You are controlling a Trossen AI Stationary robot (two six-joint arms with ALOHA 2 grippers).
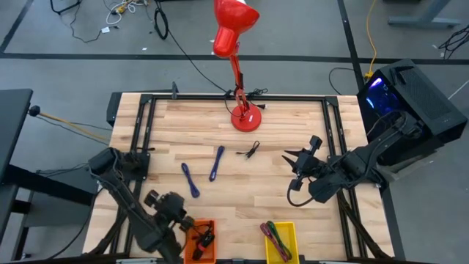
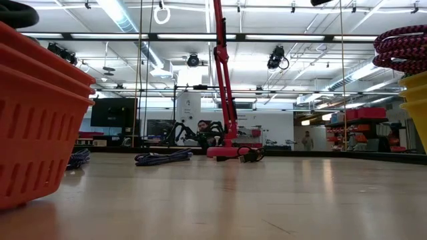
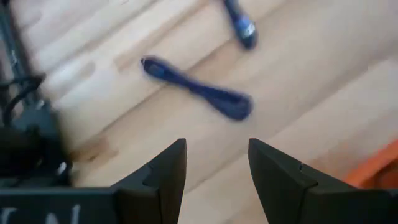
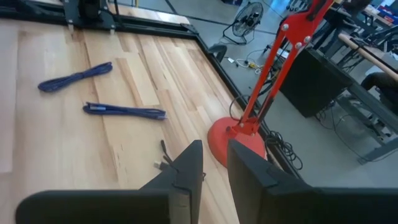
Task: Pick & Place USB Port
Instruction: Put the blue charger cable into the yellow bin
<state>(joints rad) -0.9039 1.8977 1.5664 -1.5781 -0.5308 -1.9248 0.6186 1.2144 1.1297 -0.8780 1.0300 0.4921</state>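
A small black cable lies on the wooden table in front of the red lamp's base; it also shows in the right wrist view. Two blue cable bundles lie left of it. My left gripper is open and empty, low over the table beside the orange bin's far left corner, and the nearer blue bundle lies ahead of its fingers. My right gripper is open by a narrow gap and empty, right of the black cable and pointing toward the lamp.
The red desk lamp stands at the far middle. The orange bin holds a dark, red-marked item. A yellow bin at the near edge holds coloured cables. A black frame runs round the table.
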